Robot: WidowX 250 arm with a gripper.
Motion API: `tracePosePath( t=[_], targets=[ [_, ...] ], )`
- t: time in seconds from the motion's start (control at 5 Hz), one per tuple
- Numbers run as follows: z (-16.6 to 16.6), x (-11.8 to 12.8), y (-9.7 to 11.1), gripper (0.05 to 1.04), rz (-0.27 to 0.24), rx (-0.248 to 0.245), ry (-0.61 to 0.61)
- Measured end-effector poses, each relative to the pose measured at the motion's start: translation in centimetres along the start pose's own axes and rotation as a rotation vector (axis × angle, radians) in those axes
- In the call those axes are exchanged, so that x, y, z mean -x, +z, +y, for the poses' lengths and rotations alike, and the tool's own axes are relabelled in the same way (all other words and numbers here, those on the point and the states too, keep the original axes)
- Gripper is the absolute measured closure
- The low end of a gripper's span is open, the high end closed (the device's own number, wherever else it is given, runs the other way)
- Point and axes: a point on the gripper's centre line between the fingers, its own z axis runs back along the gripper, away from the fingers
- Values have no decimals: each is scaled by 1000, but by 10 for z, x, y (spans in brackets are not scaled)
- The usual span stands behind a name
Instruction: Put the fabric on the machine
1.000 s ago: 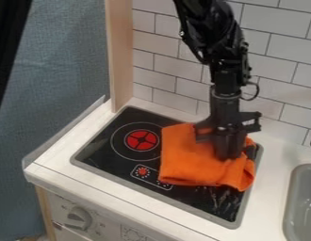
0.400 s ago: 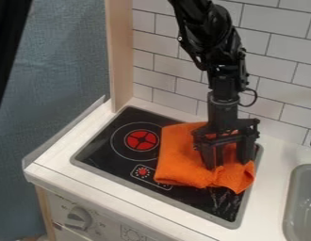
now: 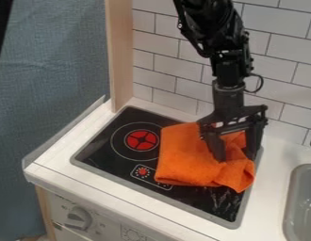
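One orange cloth [image 3: 186, 157] across the cooktop [image 3: 104, 150]

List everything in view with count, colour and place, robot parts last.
Cloth: one, orange, on the stovetop's right side
Stovetop: one, black with grey rim, set in the counter
Burner marking: one visible, red centre, left of the cloth
Counter: one, white, around the stovetop
Sink: one, grey, right edge
Knob: one, grey, front panel, lower left
Tiled wall: one, white, behind the counter
Post: one, light wood, at the counter's back left
Fabric backdrop: one, blue-grey, left
Arm: one, black, from the top edge
Hand: one, black, at the cloth, fingers apart
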Motion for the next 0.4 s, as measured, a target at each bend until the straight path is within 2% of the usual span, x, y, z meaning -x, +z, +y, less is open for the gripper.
tracePosePath(
  t=[0.2, 0.4],
  targets=[
    [-13, 1, 39, 85, -66, 68, -33],
    [-6, 8, 67, 85, -113, 79, -41]
  ],
)
